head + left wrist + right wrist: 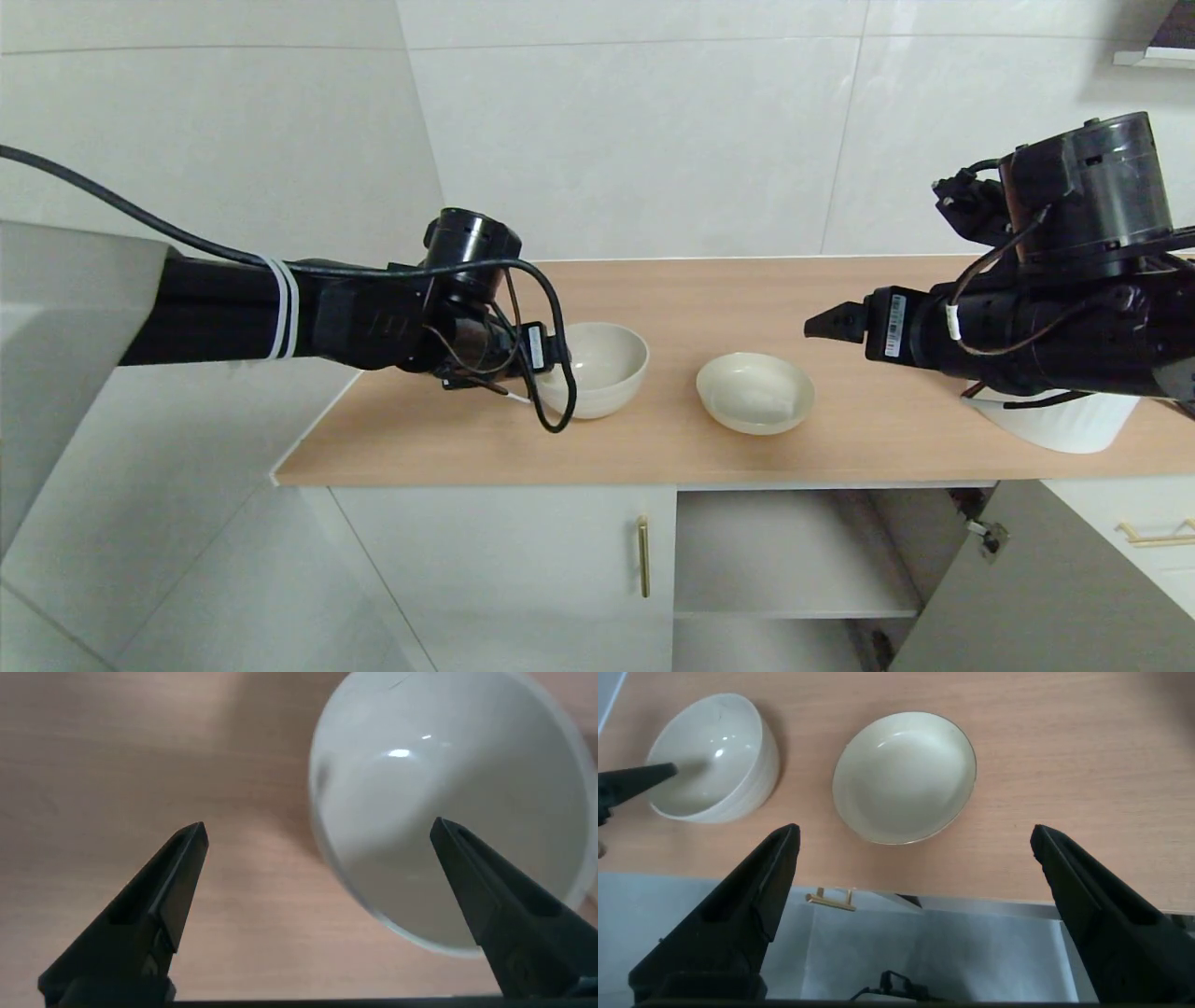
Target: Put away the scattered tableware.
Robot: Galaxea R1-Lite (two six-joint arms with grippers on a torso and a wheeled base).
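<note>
A deep cream bowl (605,366) (448,812) (715,756) stands on the wooden counter (672,439), with a shallow cream bowl (754,392) (904,775) to its right. My left gripper (537,369) (318,829) is open at the deep bowl's left rim; one finger (486,896) is over the bowl's inside, the other (168,896) over the bare counter. My right gripper (826,325) (910,845) hangs open above the counter, just right of the shallow bowl and higher than it, holding nothing.
A white vessel (1064,420) stands on the counter under my right arm. Below the counter, a cabinet bay (784,551) is open, its door (1027,597) swung out on the right; a closed door with a gold handle (642,556) is on the left. The counter ends at the left (280,471).
</note>
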